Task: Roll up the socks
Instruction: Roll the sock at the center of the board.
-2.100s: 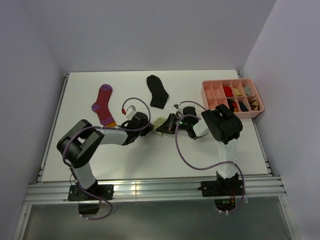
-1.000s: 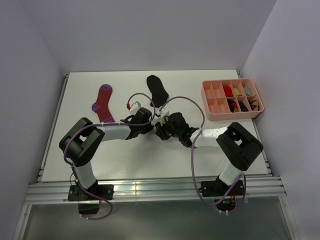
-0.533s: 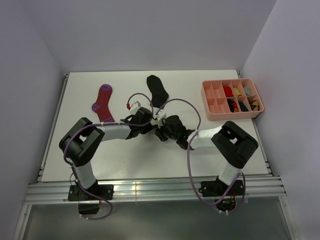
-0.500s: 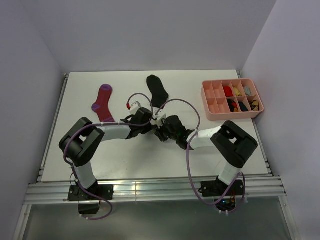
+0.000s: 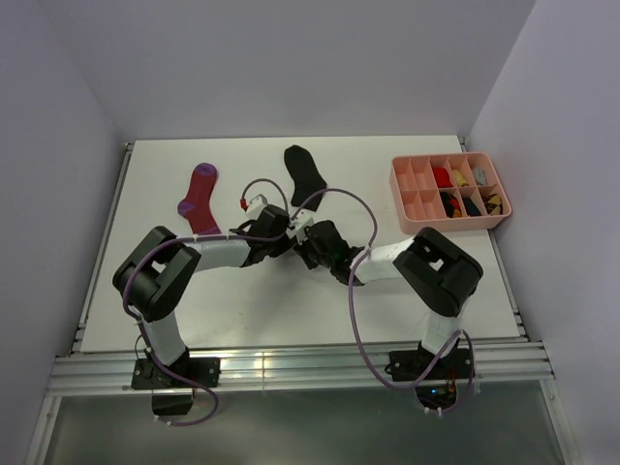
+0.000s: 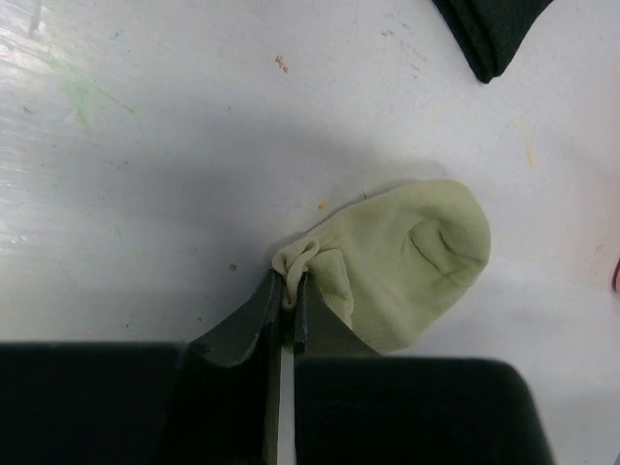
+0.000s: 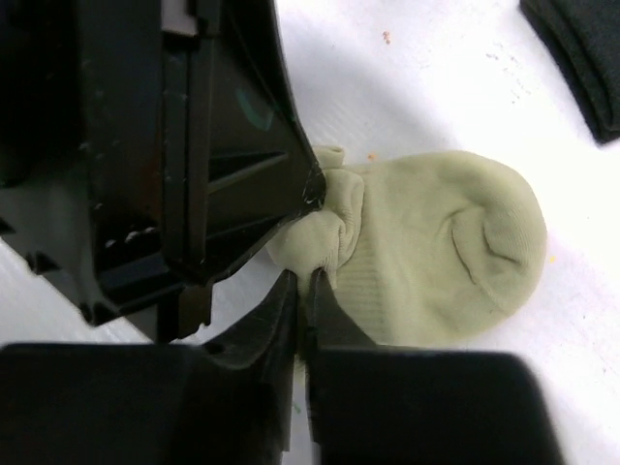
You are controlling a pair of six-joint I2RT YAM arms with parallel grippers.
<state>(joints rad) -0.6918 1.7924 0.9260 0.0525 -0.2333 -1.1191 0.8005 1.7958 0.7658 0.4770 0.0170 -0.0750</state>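
The small cream sock [image 6: 417, 254] lies bunched on the white table, toe pointing away from the grippers. My left gripper [image 6: 288, 294] is shut on a pinch of its cuff. In the right wrist view the cream sock [image 7: 441, 254] shows again, with my right gripper [image 7: 307, 283] shut on a fold of the same cuff, right beside the left gripper's black fingers [image 7: 254, 184]. In the top view both grippers [image 5: 288, 236] [image 5: 304, 248] meet mid-table and hide that sock. Beyond them the black sock [image 5: 305, 175] lies flat, and the magenta sock [image 5: 200, 201] lies to the left.
The pink compartment tray [image 5: 404, 205], with rolled socks in several cells, stands at the back right. The black sock's edge [image 6: 494, 34] lies close behind the cream one. Purple cables loop over both forearms. Grey walls close in on the left, back and right.
My right gripper has closed on the cream sock's cuff. Both grippers have shifted slightly left and away, and the right arm's elbow has swung left. The left gripper keeps its grip.
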